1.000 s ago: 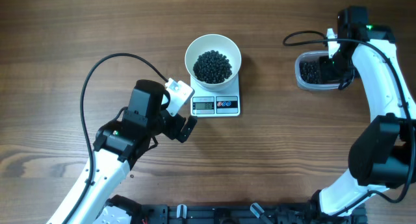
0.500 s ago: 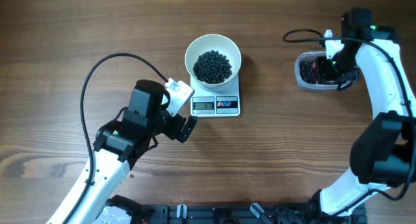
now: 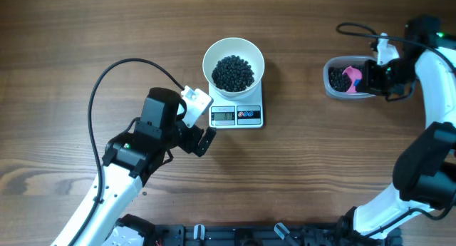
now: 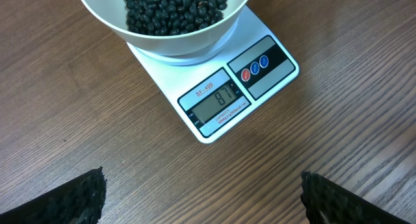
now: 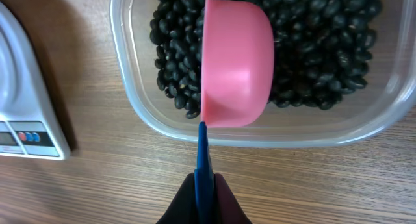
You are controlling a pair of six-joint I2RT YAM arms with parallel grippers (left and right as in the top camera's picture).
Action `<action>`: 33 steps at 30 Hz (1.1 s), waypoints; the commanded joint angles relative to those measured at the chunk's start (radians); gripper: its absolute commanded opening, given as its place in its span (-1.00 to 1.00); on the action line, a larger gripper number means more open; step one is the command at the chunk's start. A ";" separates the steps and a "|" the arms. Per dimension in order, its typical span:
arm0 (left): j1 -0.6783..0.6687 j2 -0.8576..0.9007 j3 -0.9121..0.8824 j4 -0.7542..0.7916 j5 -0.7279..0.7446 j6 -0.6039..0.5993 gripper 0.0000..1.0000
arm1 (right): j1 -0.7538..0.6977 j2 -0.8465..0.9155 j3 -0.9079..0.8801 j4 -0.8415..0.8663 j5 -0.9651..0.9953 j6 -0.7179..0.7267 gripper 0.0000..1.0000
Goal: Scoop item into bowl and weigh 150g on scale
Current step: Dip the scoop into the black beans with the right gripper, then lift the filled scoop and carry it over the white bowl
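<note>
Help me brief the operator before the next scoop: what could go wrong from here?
1. The right gripper pinches only the thin blue handle of the pink scoop, so a loaded scoop might twist and spill beans.
2. The scoop must cross the table from the tub to the bowl on the scale; beans may drop there.

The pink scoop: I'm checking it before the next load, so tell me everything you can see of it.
The scoop is smooth pink plastic, a rounded cup on a thin blue handle. Its domed back faces the wrist camera, mouth hidden, over the black beans inside the clear tub. The handle crosses the tub's near rim into the shut right gripper.
</note>
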 commanded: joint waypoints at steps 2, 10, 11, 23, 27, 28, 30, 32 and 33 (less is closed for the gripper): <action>0.004 0.004 -0.004 0.000 0.005 0.009 1.00 | -0.064 0.023 -0.002 -0.001 -0.133 0.000 -0.91; 0.004 0.004 -0.004 0.000 0.005 0.009 1.00 | -0.149 0.023 -0.002 -0.009 -0.268 -0.061 -0.91; 0.004 0.004 -0.004 0.000 0.005 0.009 1.00 | -0.161 0.023 -0.002 -0.013 -0.290 -0.078 -0.91; 0.004 0.004 -0.004 0.000 0.005 0.009 1.00 | -0.212 0.022 -0.002 -0.072 -0.405 -0.162 -0.91; 0.004 0.004 -0.004 0.000 0.005 0.009 1.00 | -0.212 0.022 -0.002 -0.079 -0.485 -0.187 -0.91; 0.004 0.004 -0.004 0.000 0.005 0.009 1.00 | -0.212 0.022 -0.002 -0.079 -0.504 -0.195 -0.91; 0.005 0.004 -0.004 0.000 0.005 0.009 1.00 | -0.212 0.022 -0.001 -0.080 -0.539 -0.205 -0.91; 0.004 0.004 -0.004 0.000 0.005 0.009 1.00 | -0.211 0.022 0.000 -0.083 -0.560 -0.205 -0.91; 0.005 0.004 -0.004 0.000 0.005 0.009 1.00 | -0.210 0.022 0.001 -0.084 -0.574 -0.205 -0.91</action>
